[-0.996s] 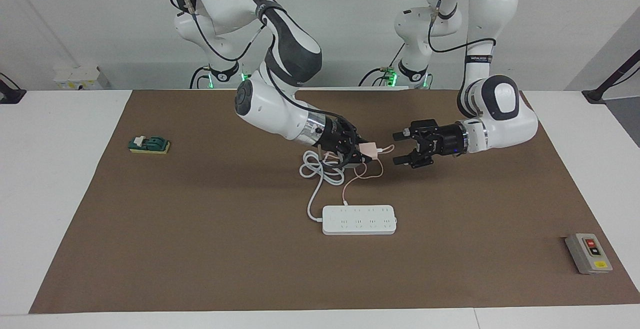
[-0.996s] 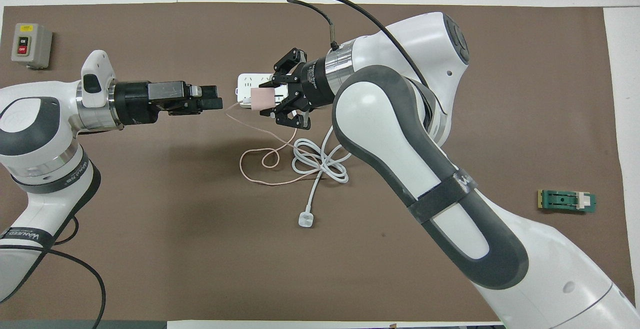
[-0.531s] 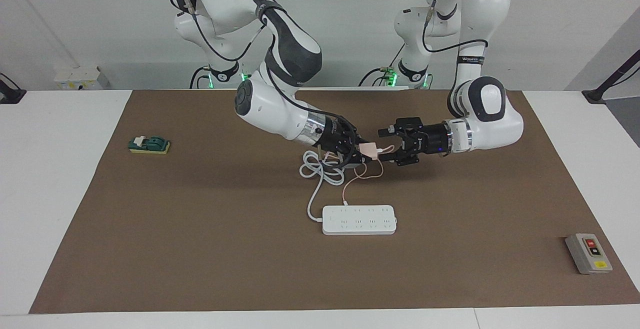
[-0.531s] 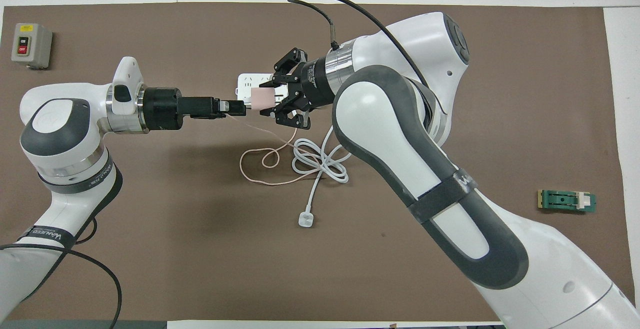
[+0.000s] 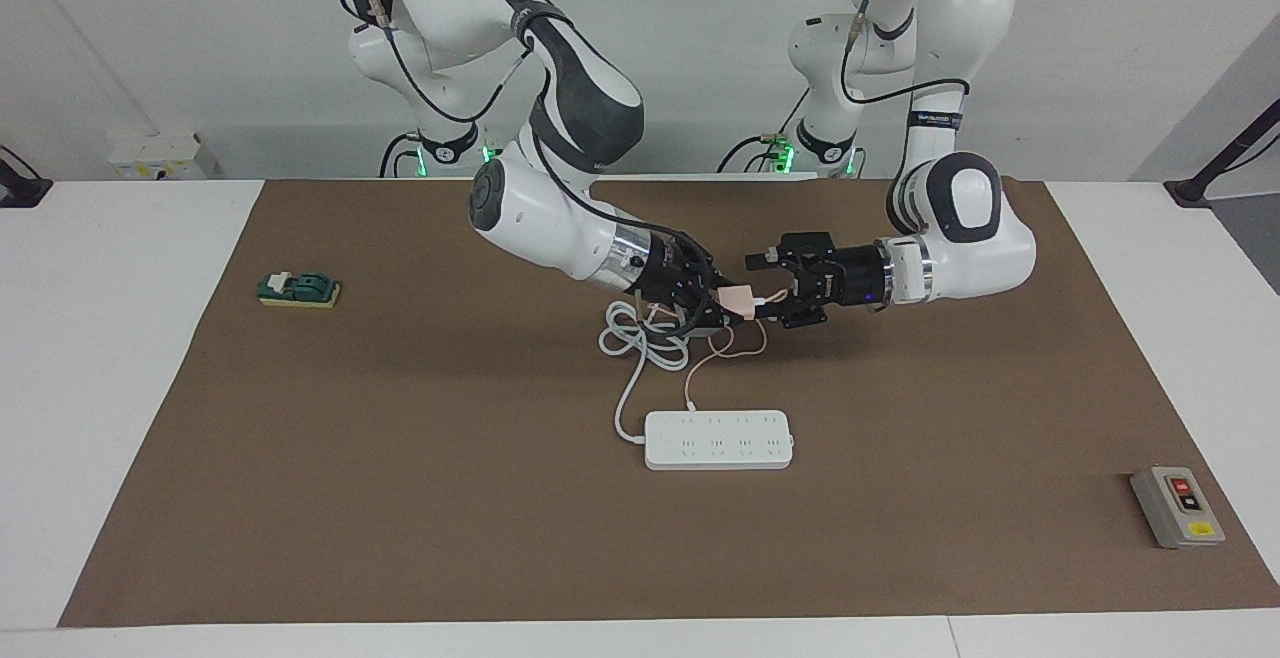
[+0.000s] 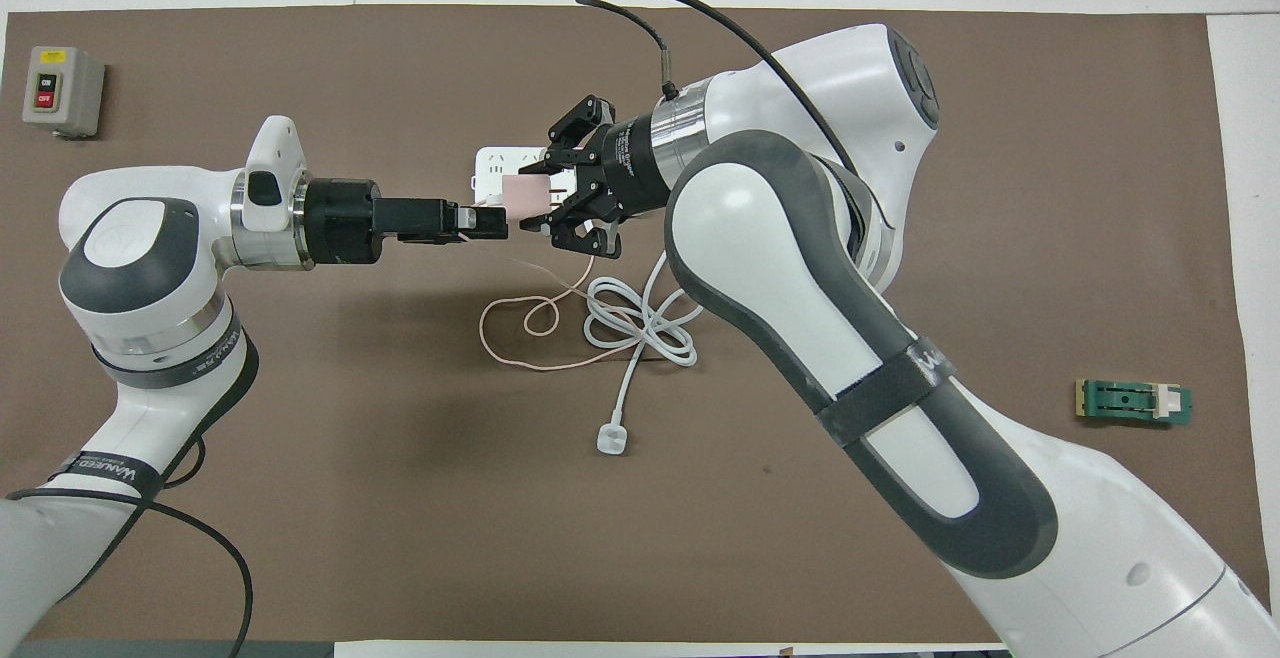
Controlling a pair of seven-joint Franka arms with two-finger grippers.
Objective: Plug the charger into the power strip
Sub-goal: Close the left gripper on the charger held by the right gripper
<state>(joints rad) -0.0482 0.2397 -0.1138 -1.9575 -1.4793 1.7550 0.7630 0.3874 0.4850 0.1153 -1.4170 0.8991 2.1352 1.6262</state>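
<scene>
While the brown mat [image 5: 400, 498] on the surface [image 5: 120, 388] lies mostly bare, both arms meet above its middle. The right claw [image 5: 722, 306] is clamped on the charger [image 5: 738, 300], a pale pink cube held off the mat with one end turned toward the left claw [image 5: 772, 288]. That claw stands wide, its fingers to either side of the charger's free end, which reads as a hand-over or a re-grip so that the prongs can be turned downward. The power strip [image 5: 718, 439] lies flat with its sockets up, farther from the robots than the two claws and not yet approached. Its thick white cord [image 6: 640, 323] coils under the right claw and ends in a white plug [image 6: 610, 439] nearer to the robots. The thin pink cable [image 6: 520, 323] hangs from the charger and loops beside that coil; it could snag as the charger travels. A grey switch box [image 5: 1177, 506] and a green block [image 5: 298, 289] sit well apart at the ends.
</scene>
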